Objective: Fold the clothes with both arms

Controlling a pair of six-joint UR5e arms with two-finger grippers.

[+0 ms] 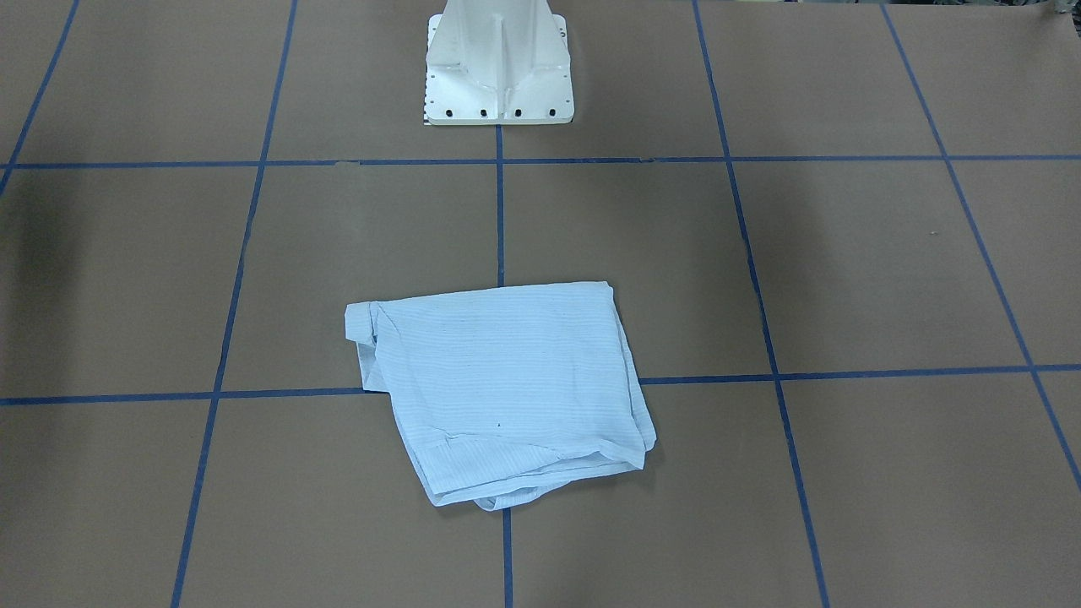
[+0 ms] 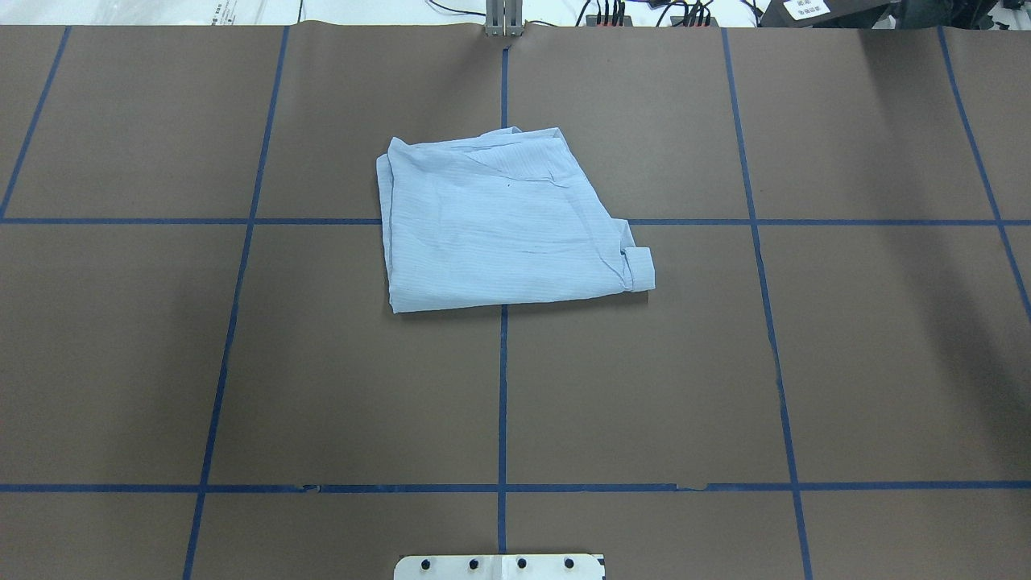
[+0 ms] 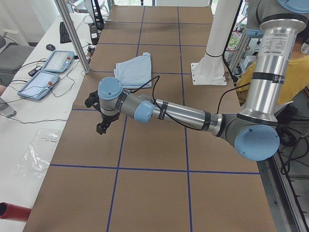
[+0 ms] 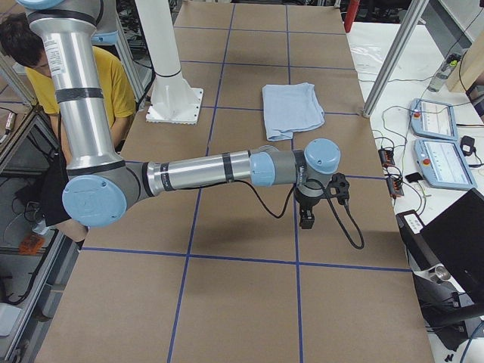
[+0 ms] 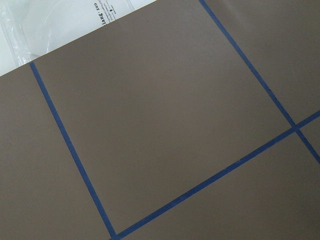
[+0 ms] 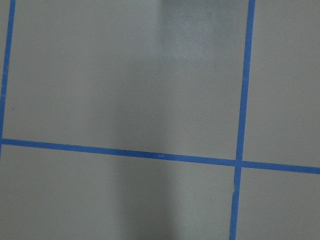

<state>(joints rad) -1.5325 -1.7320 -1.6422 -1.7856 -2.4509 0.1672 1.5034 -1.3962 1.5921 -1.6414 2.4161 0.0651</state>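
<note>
Front and overhead views give me only the shirt [image 1: 498, 393], folded into a rough square and lying flat on the bench [image 1: 844, 270]. The left side view catches my left hand [image 3: 100, 126] hanging over bare bench, with the shirt well beyond it. The right side view shows the right hand [image 4: 306, 219] likewise. I cannot tell whether either hand is spread or pressed together. Both wrist cameras see bench and blue tape lines [image 5: 70, 150], and the left one also a white surface and a clear plastic bag beyond the bench edge.

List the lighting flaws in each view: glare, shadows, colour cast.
Right wrist view: the table looks washed grey, with a pale glare patch at top centre and a dimmer vertical band near it. Left wrist view: even light, sharp tape lines, brown surface. Front-facing view: a soft dark shadow at the left edge. Overhead view: the shirt throws a thin shadow along its near edge.
</note>
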